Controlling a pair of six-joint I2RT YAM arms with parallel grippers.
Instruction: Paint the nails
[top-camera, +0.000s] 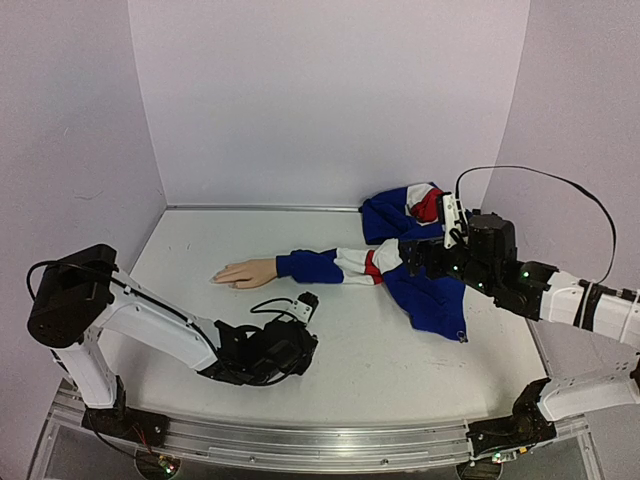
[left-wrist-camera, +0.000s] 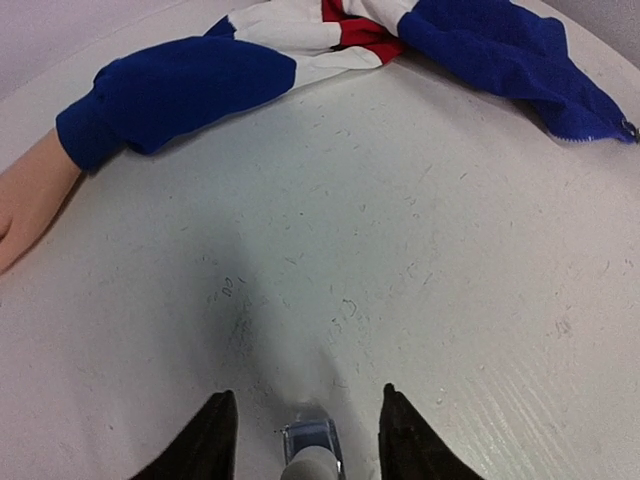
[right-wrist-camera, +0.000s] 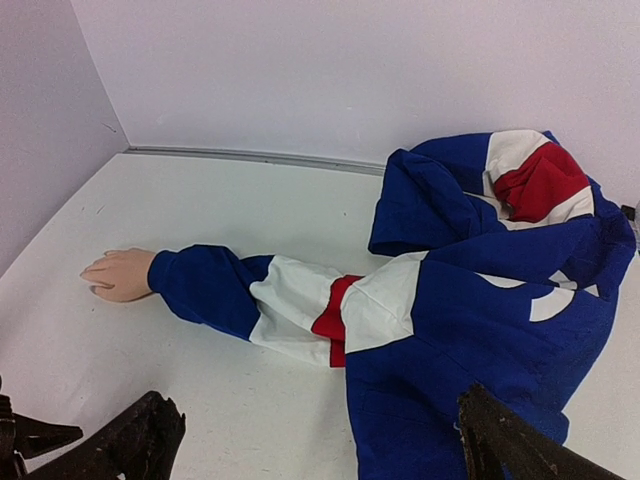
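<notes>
Mannequin hand (top-camera: 245, 272) flat on table, nails (right-wrist-camera: 90, 274) at its tips, too small for me to see. Right of hand: left gripper (left-wrist-camera: 306, 392) spread, bottle (left-wrist-camera: 312, 445) between jaws, touching neither. Farther right: jacket (top-camera: 420, 275), right gripper (right-wrist-camera: 315, 400) spread wide over it.

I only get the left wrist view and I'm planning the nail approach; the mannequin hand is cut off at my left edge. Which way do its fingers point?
Observer: The mannequin hand lies flat on the table, fingers toward the left wall.
Operator: Where is the right end effector?
Observer: The right end effector is open, above the blue jacket.
Operator: How much jacket is outside my frame?
Observer: Its body is heaped at the table's far right.
</notes>
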